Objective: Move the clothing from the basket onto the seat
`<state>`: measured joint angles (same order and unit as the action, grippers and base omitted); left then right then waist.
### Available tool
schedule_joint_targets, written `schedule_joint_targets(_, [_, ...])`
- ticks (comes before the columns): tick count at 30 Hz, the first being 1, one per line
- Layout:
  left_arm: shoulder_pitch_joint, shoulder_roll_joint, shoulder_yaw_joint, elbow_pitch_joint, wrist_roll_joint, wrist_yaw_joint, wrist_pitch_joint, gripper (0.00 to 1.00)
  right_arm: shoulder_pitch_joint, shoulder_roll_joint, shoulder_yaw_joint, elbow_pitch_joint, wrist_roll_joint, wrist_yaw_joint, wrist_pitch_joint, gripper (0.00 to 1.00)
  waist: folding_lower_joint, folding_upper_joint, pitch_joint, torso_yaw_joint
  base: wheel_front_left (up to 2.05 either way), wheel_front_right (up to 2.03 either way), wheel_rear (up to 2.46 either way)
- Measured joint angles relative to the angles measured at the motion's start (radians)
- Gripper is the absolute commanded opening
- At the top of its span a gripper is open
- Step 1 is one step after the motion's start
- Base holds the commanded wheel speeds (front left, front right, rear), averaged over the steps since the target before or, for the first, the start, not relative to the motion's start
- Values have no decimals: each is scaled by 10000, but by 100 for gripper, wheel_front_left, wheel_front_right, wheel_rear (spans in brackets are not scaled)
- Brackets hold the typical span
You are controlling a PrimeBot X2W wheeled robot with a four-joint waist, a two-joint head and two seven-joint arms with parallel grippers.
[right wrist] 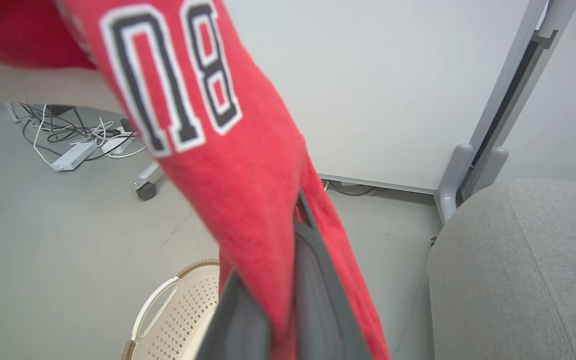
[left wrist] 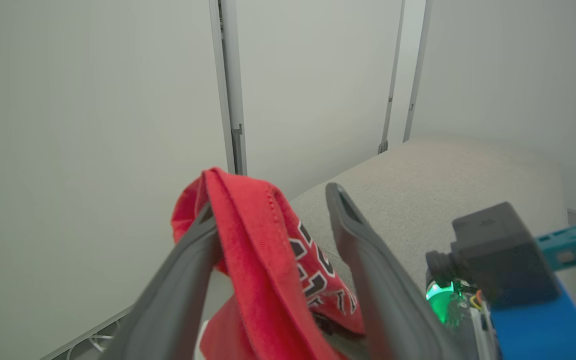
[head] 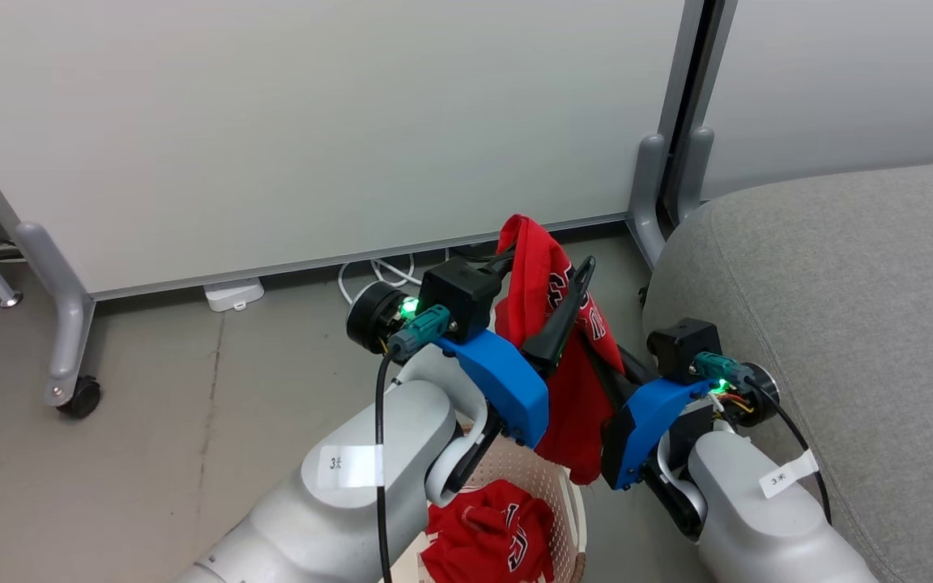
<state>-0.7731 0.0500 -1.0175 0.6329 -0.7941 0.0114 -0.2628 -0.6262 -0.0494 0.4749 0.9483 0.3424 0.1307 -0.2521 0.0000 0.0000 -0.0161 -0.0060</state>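
Observation:
A red jersey [head: 551,340] with black-and-white lettering hangs in the air above the basket [head: 560,486], just left of the grey seat [head: 839,324]. My left gripper [head: 547,267] is open. The jersey's top fold drapes over one of its fingers [left wrist: 188,270], and the other finger stands apart. My right gripper [right wrist: 283,235] is shut on the same jersey [right wrist: 248,165] lower down, its tips buried in the cloth. A second red jersey [head: 491,534] lies crumpled in the cream perforated basket [right wrist: 178,310], which is partly hidden by my left forearm.
White partition panels [head: 313,121] on grey caster legs [head: 70,340] stand behind, with a post [head: 661,194] beside the seat's corner. A power strip [head: 233,293] and cables [head: 377,271] lie at their foot. Grey floor [head: 151,453] spreads to the left.

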Motion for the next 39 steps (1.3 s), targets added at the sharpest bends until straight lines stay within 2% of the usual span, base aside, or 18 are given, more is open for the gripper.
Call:
schedule_joint_targets(10, [1028, 58, 980, -123, 571, -33, 0, 100, -39, 0, -213, -4, -84, 0, -59, 0, 0, 0, 57, 41, 0, 0, 0])
schedule_joint_targets(21, [3420, 784, 3108, -1739, 2368, -422, 0, 100, 33, 0, -476, -284, -270, 0, -90, 0, 0, 0, 82, 4, 0, 0, 0])
schedule_joint_targets(29, [5281, 763, 5018, -3057, 3852, -859, -2, 100, 335, 0, -719, -514, -516, 0, -92, 0, 0, 0, 59, 17, 0, 0, 0])
schedule_joint_targets(39, [6879, 573, 6706, -3473, 5083, -1189, 0, 100, 592, 0, -704, -790, -598, 0, -92, 0, -1, 0, 19, -139, 0, 0, 0])
